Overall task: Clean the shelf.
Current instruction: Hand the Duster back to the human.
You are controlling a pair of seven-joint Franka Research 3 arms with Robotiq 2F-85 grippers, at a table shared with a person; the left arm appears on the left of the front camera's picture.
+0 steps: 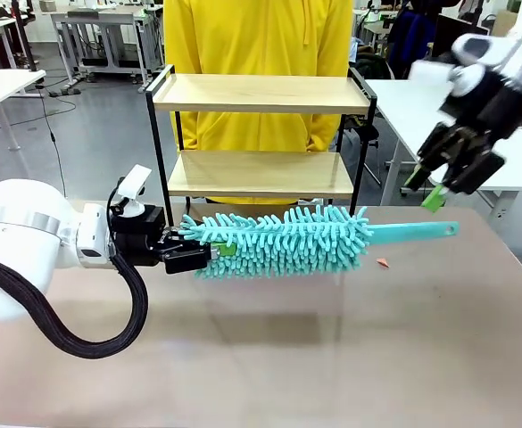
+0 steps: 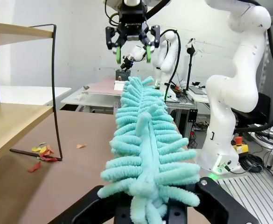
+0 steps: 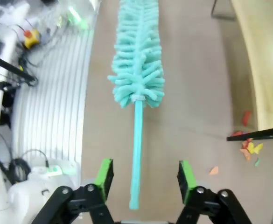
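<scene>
brown table [image 1: 332,348]: left gripper [image 1: 187,251] clamps teal duster [image 1: 283,239] before shelf [image 1: 261,94].

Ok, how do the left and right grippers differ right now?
The left gripper is shut on the bushy end of the teal duster, held low over the table; the right gripper is open, empty and raised beyond the handle tip. In the front view the left reaches sideways, while the right angles downward. Both are black with green pads.
</scene>
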